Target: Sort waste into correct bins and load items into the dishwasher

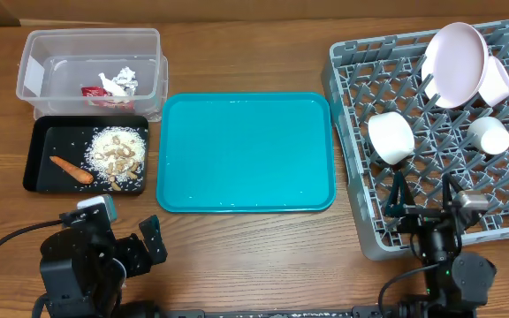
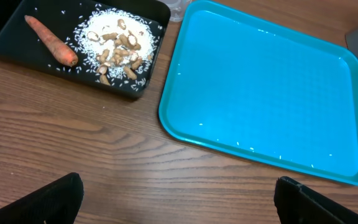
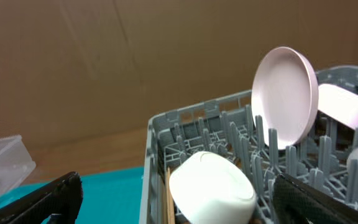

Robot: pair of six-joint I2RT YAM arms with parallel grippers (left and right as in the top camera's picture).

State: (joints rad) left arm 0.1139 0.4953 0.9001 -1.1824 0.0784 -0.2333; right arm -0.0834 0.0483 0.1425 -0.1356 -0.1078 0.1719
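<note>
The left end effector [image 2: 179,202] hung over the surface [image 1: 237,256] near its front edge, jaws wide apart and empty. So was the right end effector [image 1: 424,201], at the front rim of the dish rack [image 1: 350,168]. That rack, at the right edge, held the pink plate [image 1: 453,64], white bowl [image 1: 390,137] and cups [image 1: 489,134]. The clear tub [image 1: 38,53] in the far-left corner held wrapper [image 1: 91,91] and paper [image 1: 117,82] — the black tray [image 1: 38,155] beside it, carrot piece [image 1: 71,170] and scraps [image 1: 117,155].

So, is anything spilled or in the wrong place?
Nothing stands out. The beige food scraps are scattered, but all inside the shallow black rectangular tray. The crumpled white paper and red wrapper sit in the clear plastic tub, and the pale pink round plate stands in the grey plastic dish rack.
</note>
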